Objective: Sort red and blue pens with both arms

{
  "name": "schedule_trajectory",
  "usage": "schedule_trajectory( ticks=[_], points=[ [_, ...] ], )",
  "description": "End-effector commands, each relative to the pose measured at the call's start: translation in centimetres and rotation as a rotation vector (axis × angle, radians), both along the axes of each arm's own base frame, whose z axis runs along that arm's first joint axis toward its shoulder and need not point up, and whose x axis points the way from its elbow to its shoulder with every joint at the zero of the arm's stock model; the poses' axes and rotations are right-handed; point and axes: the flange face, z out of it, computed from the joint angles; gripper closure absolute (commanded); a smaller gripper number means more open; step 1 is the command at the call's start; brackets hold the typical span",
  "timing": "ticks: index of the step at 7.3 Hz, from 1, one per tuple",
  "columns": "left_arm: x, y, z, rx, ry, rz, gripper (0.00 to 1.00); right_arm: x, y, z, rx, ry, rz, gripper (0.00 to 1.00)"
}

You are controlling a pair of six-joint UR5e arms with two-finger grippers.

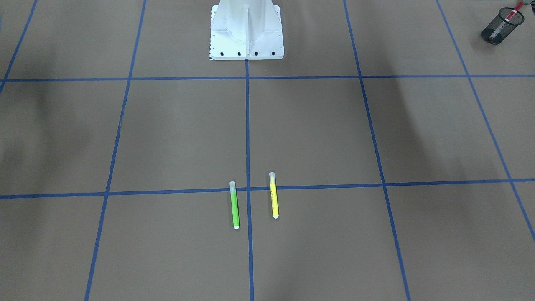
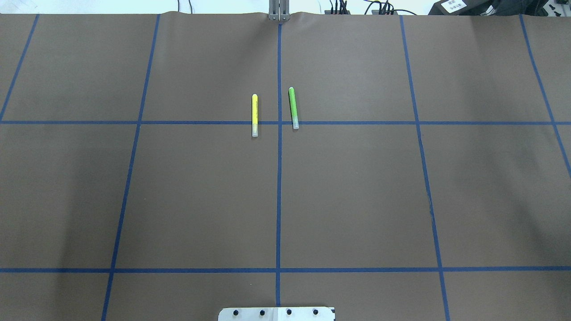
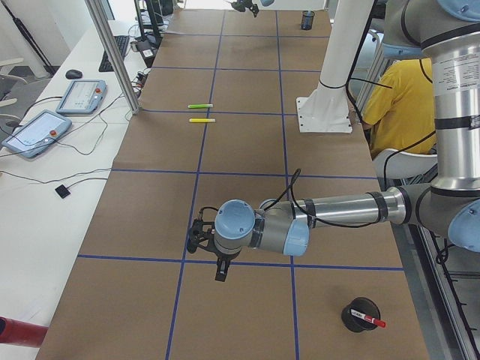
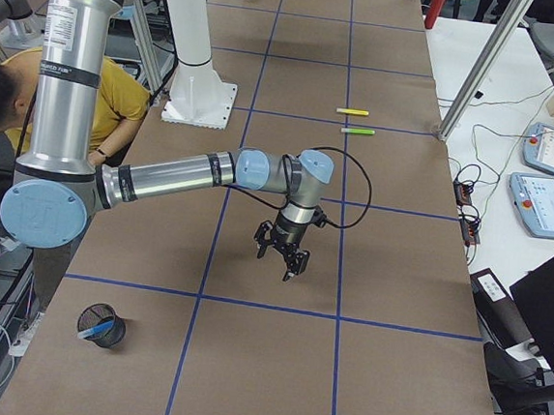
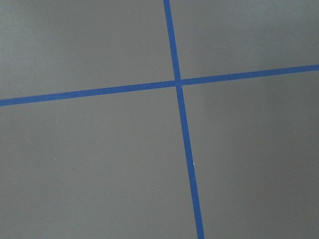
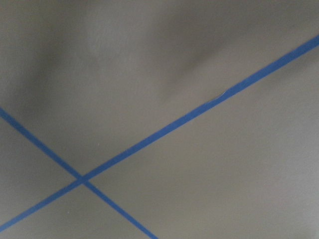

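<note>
The red pen [image 1: 510,16] stands in a black mesh cup [image 1: 500,28] at the table's end on my left side, and shows again as the red pen [image 3: 370,321] in the exterior left view. The blue pen [image 4: 101,328] leans in another black mesh cup [image 4: 102,325] at the opposite end. My left gripper [image 3: 211,253] hangs low over a blue tape crossing. My right gripper [image 4: 282,253] hovers over bare paper beside a tape line. Both show only in the side views, where they are open. Neither wrist view shows fingers or a pen.
A lime-green marker [image 2: 293,108] and a yellow marker [image 2: 254,114] lie parallel near the table's middle, across from the white pedestal [image 1: 246,31]. A person in a yellow shirt [image 3: 394,105] sits behind the robot. Tablets [image 3: 56,120] and cables lie on the side bench.
</note>
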Motion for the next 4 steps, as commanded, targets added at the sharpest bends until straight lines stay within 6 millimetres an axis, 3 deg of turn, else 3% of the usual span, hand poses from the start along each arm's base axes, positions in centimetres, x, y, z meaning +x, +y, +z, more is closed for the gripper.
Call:
schedule_trajectory(
  ticks=[1,4],
  points=[
    [0.0,0.1,0.3,-0.007,0.0,0.0,0.0,1.3,-4.0,-4.5,0.035,-0.02,0.202,0.01],
    [0.0,0.3,1.7,-0.031,0.0,0.002,0.0,2.1,-5.7,-6.6,-0.074,-0.032,0.534,0.01]
  ],
)
